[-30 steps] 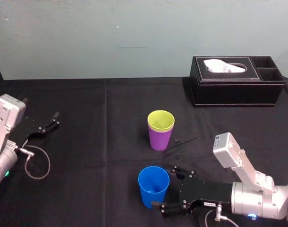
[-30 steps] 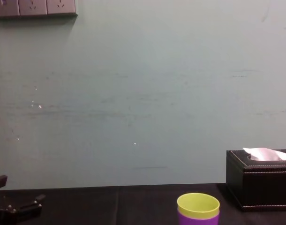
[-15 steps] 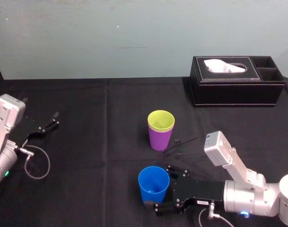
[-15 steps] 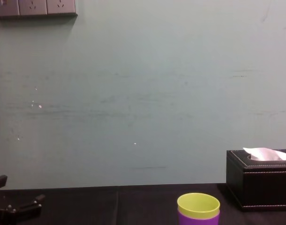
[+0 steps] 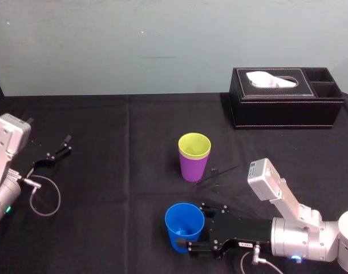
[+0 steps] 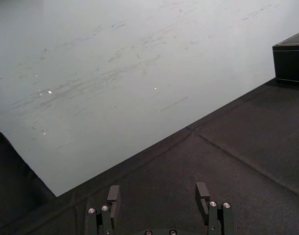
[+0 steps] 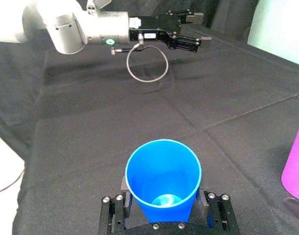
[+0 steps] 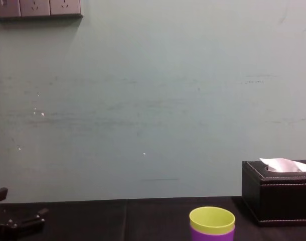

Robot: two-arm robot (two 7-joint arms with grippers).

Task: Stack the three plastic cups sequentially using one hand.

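Note:
The blue cup (image 5: 184, 225) stands near the table's front edge, leaning slightly. My right gripper (image 5: 192, 228) reaches it from the right, and both fingers press its lower sides. The right wrist view shows the blue cup (image 7: 163, 178) from above, wedged between the fingers of the right gripper (image 7: 164, 200). Behind it, at mid-table, the yellow-green cup (image 5: 194, 145) sits nested inside the purple cup (image 5: 193, 166). The chest view catches the yellow-green cup (image 8: 212, 219) with the purple cup's rim (image 8: 212, 235) below it. My left gripper (image 5: 59, 149) rests parked at the far left, fingers apart.
A black tissue box (image 5: 285, 97) stands at the back right, well behind the cups. A grey cable loop (image 5: 45, 197) hangs over the black cloth from the left arm. Black cloth stretches bare between the left arm and the cups.
My right gripper slid left until its fingers flanked the blue cup, then narrowed onto it. The cup shifted slightly left and leans a little. The left arm stayed put.

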